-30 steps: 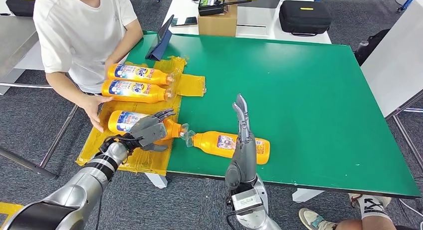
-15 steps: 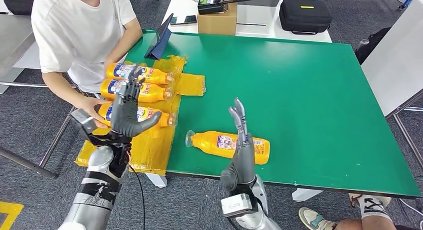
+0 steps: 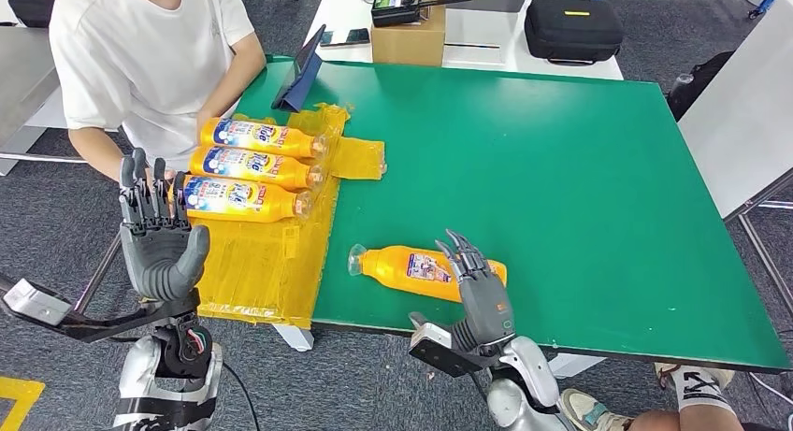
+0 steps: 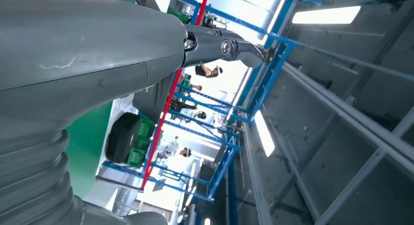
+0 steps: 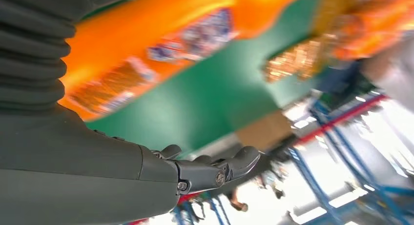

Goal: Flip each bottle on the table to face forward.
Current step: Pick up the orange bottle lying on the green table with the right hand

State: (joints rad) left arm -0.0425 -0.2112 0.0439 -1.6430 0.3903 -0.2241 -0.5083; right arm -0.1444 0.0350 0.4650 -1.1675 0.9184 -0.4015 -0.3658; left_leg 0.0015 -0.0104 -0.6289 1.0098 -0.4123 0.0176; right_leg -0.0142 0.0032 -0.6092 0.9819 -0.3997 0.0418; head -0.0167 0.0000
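Three orange bottles lie side by side on the yellow sheet (image 3: 271,263) at the table's left: the far one (image 3: 262,136), the middle one (image 3: 252,166) and the near one (image 3: 241,198), blue labels up. A fourth orange bottle (image 3: 411,267) lies alone on the green table (image 3: 561,160), near the front edge; it appears blurred in the right wrist view (image 5: 146,49). My left hand (image 3: 159,239) is raised off the table's left edge, fingers spread, holding nothing. My right hand (image 3: 479,295) hovers just in front of the lone bottle, fingers apart and empty.
A person in a white shirt (image 3: 140,57) sits at the table's left corner, close behind the three bottles. A dark tablet (image 3: 301,74) leans at the far left; a cardboard box (image 3: 407,43) and a black case (image 3: 570,29) stand on the white table beyond.
My left hand let go of the near bottle and drew back off the left edge, raised. The near bottle now lies closer to the other two. My right hand dropped toward the front edge.
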